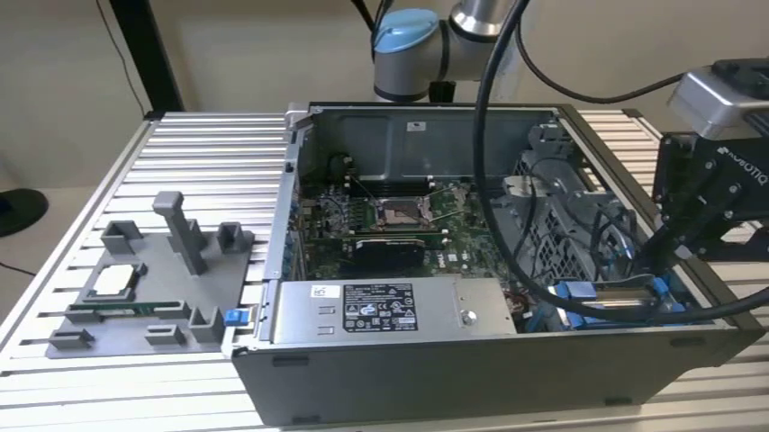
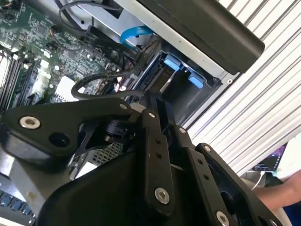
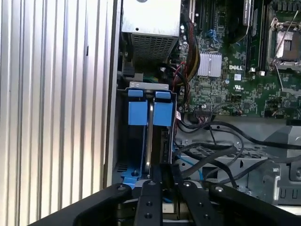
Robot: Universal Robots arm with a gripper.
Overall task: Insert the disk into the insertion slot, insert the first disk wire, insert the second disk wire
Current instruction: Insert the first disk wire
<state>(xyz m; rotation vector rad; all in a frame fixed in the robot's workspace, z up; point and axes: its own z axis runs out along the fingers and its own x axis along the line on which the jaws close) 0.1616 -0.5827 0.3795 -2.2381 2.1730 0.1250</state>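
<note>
The flat silver disk in its bright blue plastic frame stands on edge inside the grey sheet-metal insertion slot of the open grey computer case. The black gripper, fingers pressed together, sits at the disk's near end; contact cannot be told.

Wrist views close above case

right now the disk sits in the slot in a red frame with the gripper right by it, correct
No, the frame is blue, not red. The first wrist view shows the disk in its blue frame sitting in the slot, with the gripper right by it.
</note>
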